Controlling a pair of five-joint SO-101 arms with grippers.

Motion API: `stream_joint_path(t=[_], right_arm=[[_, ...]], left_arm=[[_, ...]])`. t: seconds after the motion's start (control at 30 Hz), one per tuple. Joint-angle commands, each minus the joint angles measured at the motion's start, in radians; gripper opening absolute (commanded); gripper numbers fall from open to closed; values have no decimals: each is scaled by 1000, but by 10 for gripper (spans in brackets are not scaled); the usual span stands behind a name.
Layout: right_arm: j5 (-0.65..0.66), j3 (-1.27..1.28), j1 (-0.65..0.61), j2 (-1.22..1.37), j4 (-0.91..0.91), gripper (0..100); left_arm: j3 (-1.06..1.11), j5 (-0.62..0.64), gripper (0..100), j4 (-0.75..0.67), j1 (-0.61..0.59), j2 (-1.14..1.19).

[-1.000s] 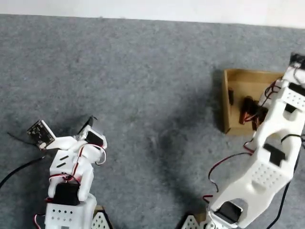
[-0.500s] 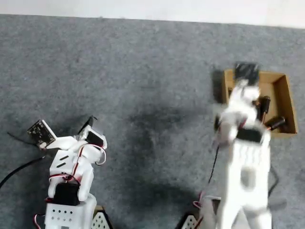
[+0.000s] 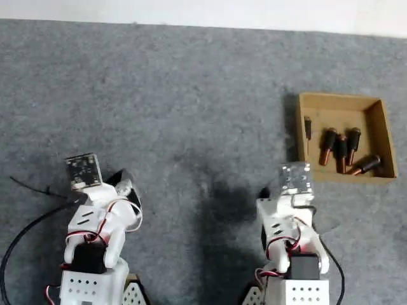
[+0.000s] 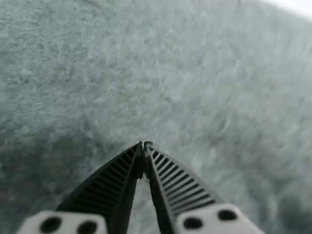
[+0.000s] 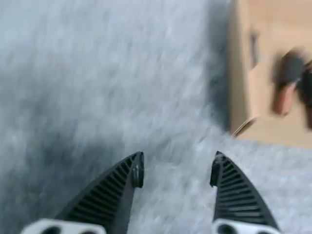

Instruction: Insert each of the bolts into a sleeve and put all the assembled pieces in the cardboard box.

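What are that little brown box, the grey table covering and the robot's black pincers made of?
The box looks like matte brown cardboard, with thin walls. The table covering seems to be grey felt or short carpet: fuzzy, speckled. The right gripper looks like black ribbed plastic, probably.

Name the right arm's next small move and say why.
Probably shut the right tool and let that arm rest. Its jaws stand open with nothing between them, over the grey mat near the cardboard box, and four assembled pieces lie inside the box. A thin dark item by the box's wall is too small to identify.
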Motion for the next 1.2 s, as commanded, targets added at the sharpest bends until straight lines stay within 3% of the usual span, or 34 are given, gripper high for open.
stream_joint_path(t=[0.0,0.23,0.43,1.17], right_arm=[[-9,-4,-64,4,24,198],[-3,242,-90,15,25,198],[-2,197,-41,5,156,198],[-2,194,-39,-18,165,198]], left_arm=[[21,-110,27,130,18,-10],[21,-196,27,295,58,-10],[21,-193,26,453,59,-10],[21,-193,24,459,61,-10]])
